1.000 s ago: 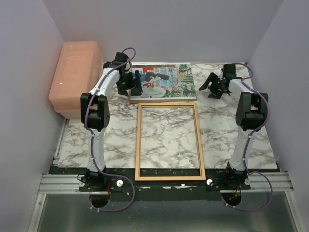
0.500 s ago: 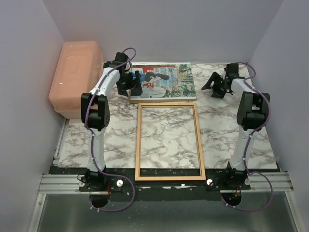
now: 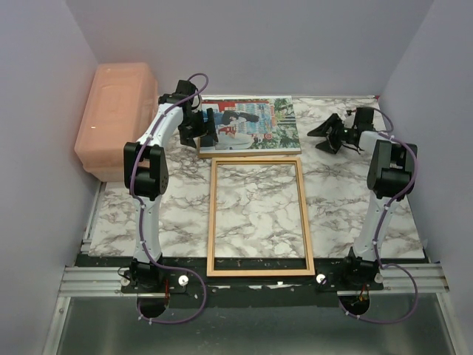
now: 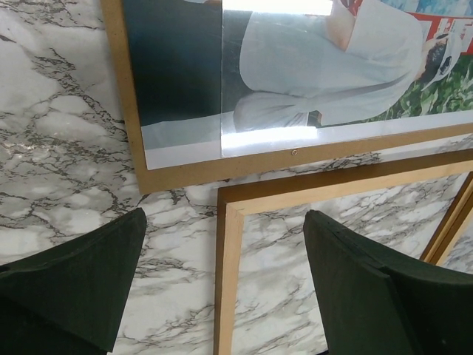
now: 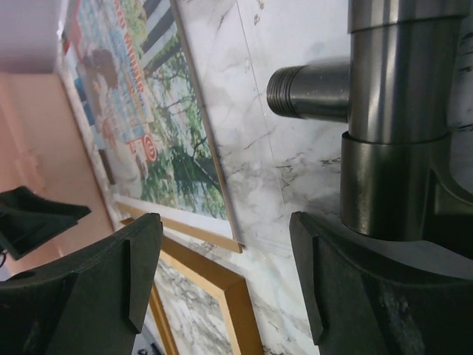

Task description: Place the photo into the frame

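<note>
A: What takes up the most room?

B: The marbled table (image 3: 185, 214), with a pink plastic bin (image 3: 114, 118) at its far left edge.

A: And the frame?

B: The frame (image 3: 256, 159) lies flat in the middle, long side running toward the arms, and marble shows through its opening.

A: Where is the photo?

B: The photo (image 3: 255, 122) lies face up on a brown backing board (image 4: 129, 126) by the far edge of the table. The board is just beyond the frame's far bar, and a thin strip of marble shows between the two.

A: What about the arms?

B: The left gripper (image 4: 222, 229) hovers over the spot where the board's near left corner meets the frame's far left corner. Its jaws stand wide apart with nothing between them.

A: The other one?

B: The right gripper (image 5: 225, 237) sits over bare marble to the right of the photo and points toward its right edge. Its jaws are also spread and hold nothing.
</note>
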